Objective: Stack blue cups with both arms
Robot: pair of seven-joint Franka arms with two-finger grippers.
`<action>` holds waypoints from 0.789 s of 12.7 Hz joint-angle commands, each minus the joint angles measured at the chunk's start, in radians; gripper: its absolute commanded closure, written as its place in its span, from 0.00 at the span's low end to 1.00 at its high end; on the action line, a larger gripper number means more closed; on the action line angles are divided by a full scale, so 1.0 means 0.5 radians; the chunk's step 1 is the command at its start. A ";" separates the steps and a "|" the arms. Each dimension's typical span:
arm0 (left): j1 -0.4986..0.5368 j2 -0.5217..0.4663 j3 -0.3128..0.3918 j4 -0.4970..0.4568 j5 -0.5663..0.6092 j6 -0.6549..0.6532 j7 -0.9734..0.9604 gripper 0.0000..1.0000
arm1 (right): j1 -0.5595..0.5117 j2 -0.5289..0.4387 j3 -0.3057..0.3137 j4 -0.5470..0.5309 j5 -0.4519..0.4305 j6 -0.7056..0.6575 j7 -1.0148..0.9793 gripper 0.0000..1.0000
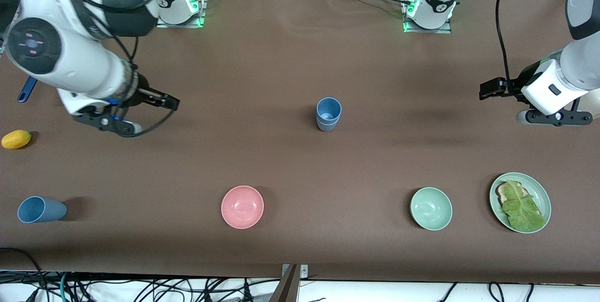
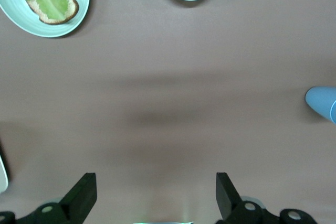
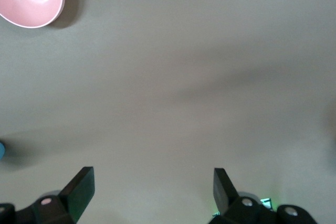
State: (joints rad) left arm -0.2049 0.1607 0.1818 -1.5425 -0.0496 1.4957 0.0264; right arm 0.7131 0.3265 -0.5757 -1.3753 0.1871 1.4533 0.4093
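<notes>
Two blue cups (image 1: 328,114) stand nested upright at the middle of the table; the edge of this stack shows in the left wrist view (image 2: 321,102). A third blue cup (image 1: 41,209) lies on its side near the front edge at the right arm's end. My right gripper (image 1: 171,101) is open and empty, up over bare table toward the right arm's end. My left gripper (image 1: 487,90) is open and empty, over bare table toward the left arm's end. Both wrist views show wide-apart fingers, the left gripper (image 2: 156,192) and the right gripper (image 3: 153,190), with only tablecloth between them.
A pink bowl (image 1: 242,207) and a mint-green bowl (image 1: 431,208) sit nearer the front camera than the stack. A green plate (image 1: 539,189) with bread and lettuce is beside the mint bowl. A yellow fruit (image 1: 16,139) and a blue handle (image 1: 27,90) lie at the right arm's end.
</notes>
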 commanded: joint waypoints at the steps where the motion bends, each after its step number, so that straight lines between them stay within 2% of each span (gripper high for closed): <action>1: 0.005 0.010 -0.002 0.051 -0.026 -0.034 0.083 0.00 | -0.504 -0.364 0.505 -0.204 -0.207 -0.020 -0.241 0.00; 4: 0.026 0.010 0.008 0.045 -0.030 -0.034 0.082 0.00 | -1.096 -0.652 1.067 -0.488 -0.309 0.017 -0.266 0.00; 5: 0.029 0.010 0.008 0.054 -0.033 -0.031 0.091 0.00 | -1.183 -0.747 1.169 -0.614 -0.346 0.090 -0.269 0.00; 6: 0.020 0.010 0.008 0.063 -0.033 -0.031 0.085 0.00 | -1.190 -0.794 1.176 -0.682 -0.347 0.118 -0.269 0.00; 10: 0.020 0.010 -0.005 0.060 -0.030 -0.034 0.076 0.00 | -1.233 -0.754 1.127 -0.627 -0.319 0.088 -0.318 0.00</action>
State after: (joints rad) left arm -0.1983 0.1606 0.1793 -1.5372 -0.0496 1.4956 0.0456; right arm 0.1252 -0.0421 -0.0076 -1.6785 0.0333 1.4904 0.2801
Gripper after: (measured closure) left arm 0.000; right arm 0.000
